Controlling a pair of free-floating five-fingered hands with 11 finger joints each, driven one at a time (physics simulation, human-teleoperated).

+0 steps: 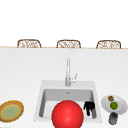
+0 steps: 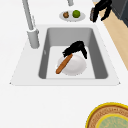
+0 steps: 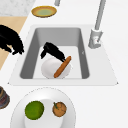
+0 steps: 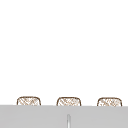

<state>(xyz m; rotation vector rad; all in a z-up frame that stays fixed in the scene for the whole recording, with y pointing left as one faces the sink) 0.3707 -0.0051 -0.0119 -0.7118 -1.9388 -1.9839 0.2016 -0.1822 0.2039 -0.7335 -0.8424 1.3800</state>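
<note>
Well, the left hand (image 2: 76, 47) hangs inside the grey steel sink (image 2: 100, 50). Its fingers are loosely bent downward and closed on nothing. Just beneath those fingers, a little toward the tall metal tap (image 2: 31, 30), an orange-brown stick-shaped thing (image 2: 64, 64) lies flat across a round white plate (image 2: 77, 67) on the sink floor. It may be a sausage or a carrot, I cannot tell which.

By its look the stick is light and fairly stiff, and probably smooth enough to roll on the glazed plate. A pinch across its middle, thumb on one long side and fingers on the other, would likely be steadier than taking an end. The plate under it looks hard and breakable, so pressing down seems unwise.

The right hand (image 1: 89, 107) floats idle with its fingers drooping and relaxed, holding nothing. Beyond its fingers sits a white dish (image 1: 121, 105) carrying a green fruit (image 1: 114, 105), and beside the dish stands a small dark jar (image 1: 113, 118).

The two side views look down at a slant on the plate and the stick under the left hand (image 3: 52, 51). They also place the right hand (image 3: 11, 42) out past the counter's front edge. From the front, a big glossy red ball (image 1: 67, 113) stands before the middle of the basin.
</note>
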